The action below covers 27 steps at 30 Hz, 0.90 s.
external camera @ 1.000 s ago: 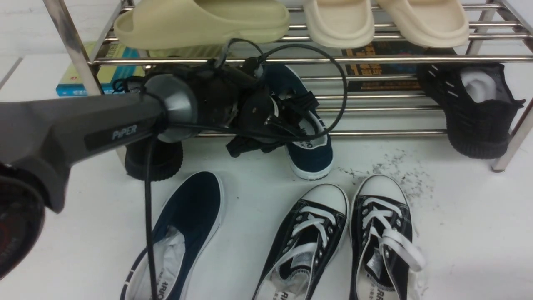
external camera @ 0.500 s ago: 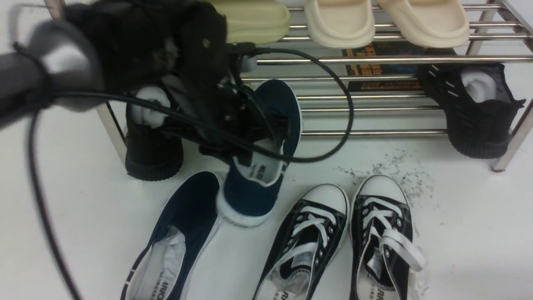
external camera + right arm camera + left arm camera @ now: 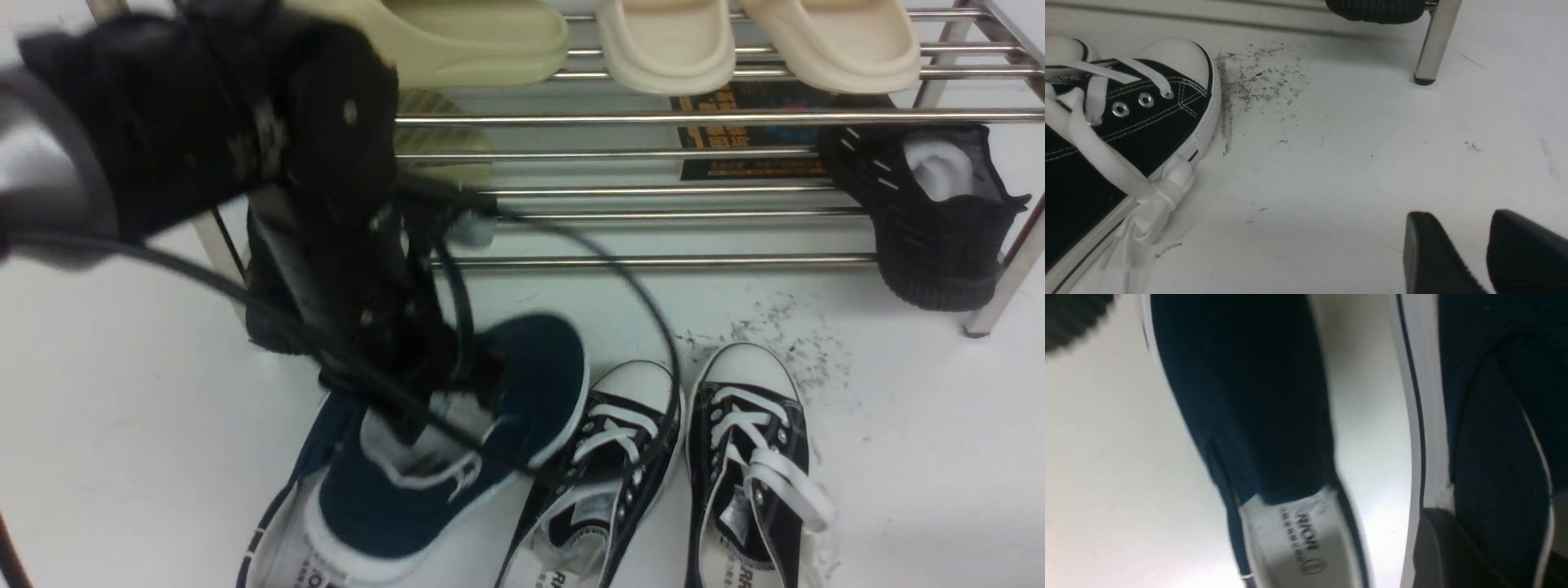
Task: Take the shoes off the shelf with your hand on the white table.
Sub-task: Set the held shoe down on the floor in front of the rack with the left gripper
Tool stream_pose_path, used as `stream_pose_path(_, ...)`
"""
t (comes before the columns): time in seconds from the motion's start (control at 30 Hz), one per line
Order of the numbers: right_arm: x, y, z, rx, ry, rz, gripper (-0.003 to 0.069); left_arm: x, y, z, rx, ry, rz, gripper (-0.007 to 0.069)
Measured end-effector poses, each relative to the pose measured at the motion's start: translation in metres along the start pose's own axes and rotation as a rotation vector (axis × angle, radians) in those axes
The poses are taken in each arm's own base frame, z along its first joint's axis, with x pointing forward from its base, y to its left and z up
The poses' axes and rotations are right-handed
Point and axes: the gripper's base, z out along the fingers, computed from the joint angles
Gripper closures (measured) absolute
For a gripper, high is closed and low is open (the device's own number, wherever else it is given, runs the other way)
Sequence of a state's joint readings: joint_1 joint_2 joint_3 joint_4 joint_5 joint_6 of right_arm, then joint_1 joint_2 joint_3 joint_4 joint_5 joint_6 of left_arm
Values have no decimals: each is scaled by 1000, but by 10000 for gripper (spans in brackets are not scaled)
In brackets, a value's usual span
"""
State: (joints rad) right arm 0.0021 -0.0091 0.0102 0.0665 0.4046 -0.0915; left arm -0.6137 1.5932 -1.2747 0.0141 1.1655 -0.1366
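Holds the second navy slip-on (image 3: 535, 363), seemingly clenched in the left end effector (image 3: 433, 392), clear of the shelf (image 3: 653, 261) and tilted over its mate (image 3: 1249, 396) on the white surface (image 3: 898, 490); leaves only setting it down.

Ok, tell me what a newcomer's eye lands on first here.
The big black left tool fills the front view's left, clamped on a navy blue canvas slip-on shoe tilted over its mate on the white table. Beside them stand black-and-white lace-up sneakers, before the chrome metal shelf.
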Motion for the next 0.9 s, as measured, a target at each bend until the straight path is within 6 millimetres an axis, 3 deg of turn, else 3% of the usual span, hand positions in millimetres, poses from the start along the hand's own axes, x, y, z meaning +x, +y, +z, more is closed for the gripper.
stream_pose_path(0.13, 0, 0, 0, 0, 0, 0, 419, 15, 4, 34, -30, 12, -47, 582)
stream_pose_path(0.27, 0, 0, 0, 0, 0, 0, 419, 24, 5, 50, -29, 0, -152, 582)
stream_pose_path(0.67, 0, 0, 0, 0, 0, 0, 419, 27, 6, 49, -23, -24, -384, 582)
stream_pose_path(0.9, 0, 0, 0, 0, 0, 0, 419, 33, 2, 33, 41, -44, -547, 582)
